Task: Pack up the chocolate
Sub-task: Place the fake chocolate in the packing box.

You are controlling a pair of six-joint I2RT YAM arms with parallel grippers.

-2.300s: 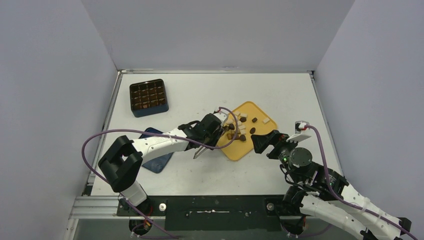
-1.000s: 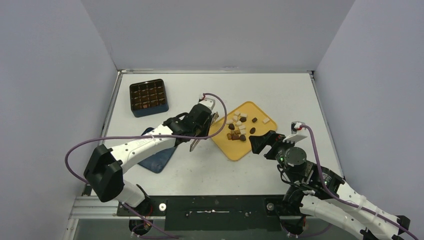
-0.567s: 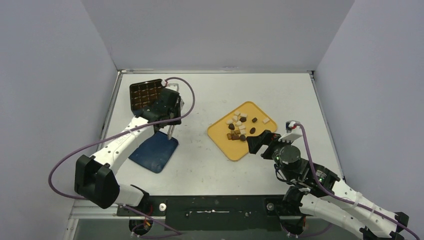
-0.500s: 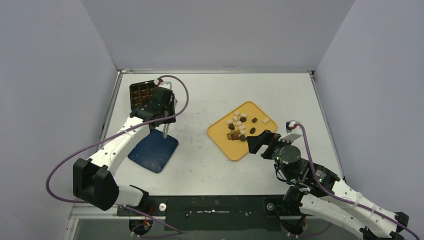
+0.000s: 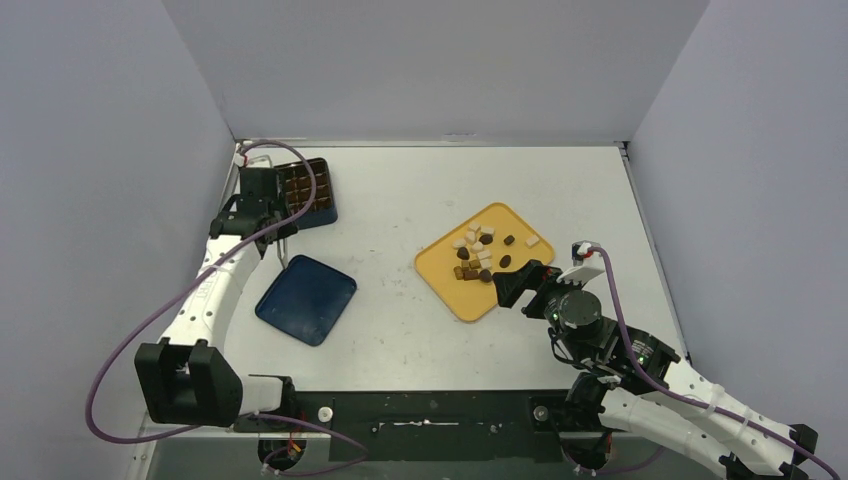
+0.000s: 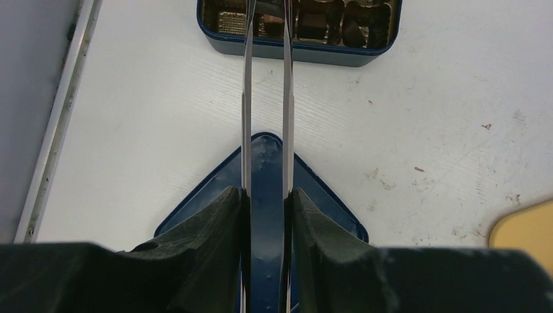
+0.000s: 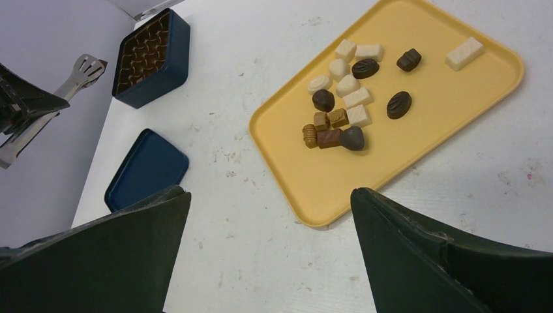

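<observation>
A scuffed white table [image 5: 420, 340] stands between plain grey walls, with a metal rail along its left edge. At far left, the left gripper [image 6: 267, 195] is clamped on long metal tongs [image 6: 287, 78]. The tongs reach over the near wall of a dark blue box [image 6: 326, 57] of small compartments in the back left corner. Its flat blue lid [image 5: 306, 299] lies near it, below the tongs. Right of centre sits a yellow tray [image 5: 470, 297] carrying the chocolate [image 7: 337, 118], loose dark, mid-brown and cream pieces. The right gripper [image 7: 269, 192] hovers at the tray's near edge, jaws spread wide and holding nothing. The left wrist view cuts off the tongs' tips. The right wrist view shows their slotted ends beside the box, but not whether they hold a piece.
</observation>
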